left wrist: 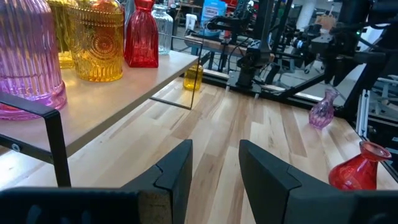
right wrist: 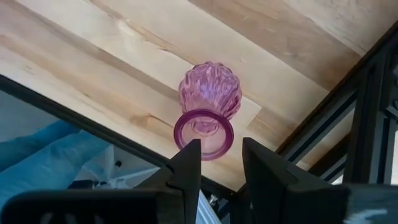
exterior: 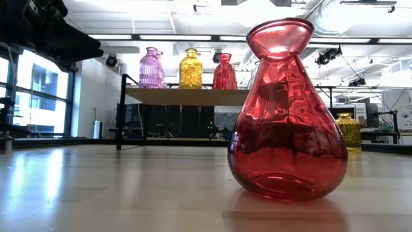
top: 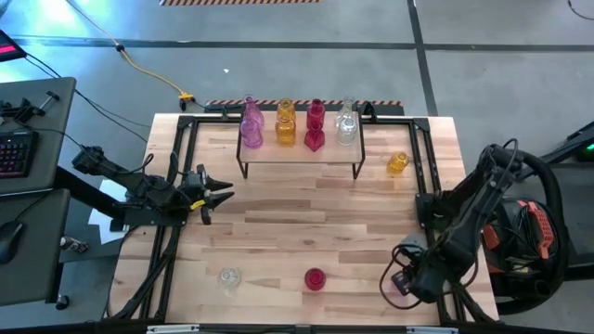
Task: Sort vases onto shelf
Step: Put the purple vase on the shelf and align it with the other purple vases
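A pink vase (right wrist: 208, 106) stands on the counter (top: 306, 223) just ahead of the right hand (right wrist: 221, 163), fingers apart, touching nothing. The left hand (left wrist: 214, 163), also parted, faces the shelf (left wrist: 134, 84).

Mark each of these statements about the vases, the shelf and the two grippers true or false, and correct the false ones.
1. The shelf carries vases in pink, amber, red and clear. True.
2. The red vase stands on the shelf. False: it stands on the table, near its front edge.
3. The right gripper hangs right above a pink vase. True.
4. The left gripper holds a vase. False: it holds nothing.
5. An amber vase stands on the table beside the shelf. True.
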You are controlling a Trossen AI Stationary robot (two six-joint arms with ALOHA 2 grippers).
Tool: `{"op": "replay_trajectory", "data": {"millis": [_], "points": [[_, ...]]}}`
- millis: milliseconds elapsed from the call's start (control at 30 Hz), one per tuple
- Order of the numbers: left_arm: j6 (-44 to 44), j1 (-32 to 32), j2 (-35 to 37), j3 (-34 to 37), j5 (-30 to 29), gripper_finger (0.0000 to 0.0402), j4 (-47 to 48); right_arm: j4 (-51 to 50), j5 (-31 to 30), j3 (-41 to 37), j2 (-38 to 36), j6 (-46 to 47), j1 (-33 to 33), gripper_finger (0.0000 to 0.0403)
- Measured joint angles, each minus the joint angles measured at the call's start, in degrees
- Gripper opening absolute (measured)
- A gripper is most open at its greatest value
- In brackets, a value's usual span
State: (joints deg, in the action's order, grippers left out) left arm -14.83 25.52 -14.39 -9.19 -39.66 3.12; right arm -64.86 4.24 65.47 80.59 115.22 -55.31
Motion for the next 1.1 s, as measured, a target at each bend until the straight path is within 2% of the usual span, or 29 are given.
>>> {"op": "replay_trajectory", "data": {"millis": [900, 1100], "points": [[-0.1, 0.0, 0.0, 0.0, 0.0, 0.0121, 0.0, -0.3, 0.6, 0.0, 7.3, -0.3, -0.3, 0.0097], [-0.1, 0.0, 0.0, 0.0, 0.0, 0.0121, -0.1, 0.0, 0.7, 0.0, 7.3, 0.4, -0.3, 0.0059]]}}
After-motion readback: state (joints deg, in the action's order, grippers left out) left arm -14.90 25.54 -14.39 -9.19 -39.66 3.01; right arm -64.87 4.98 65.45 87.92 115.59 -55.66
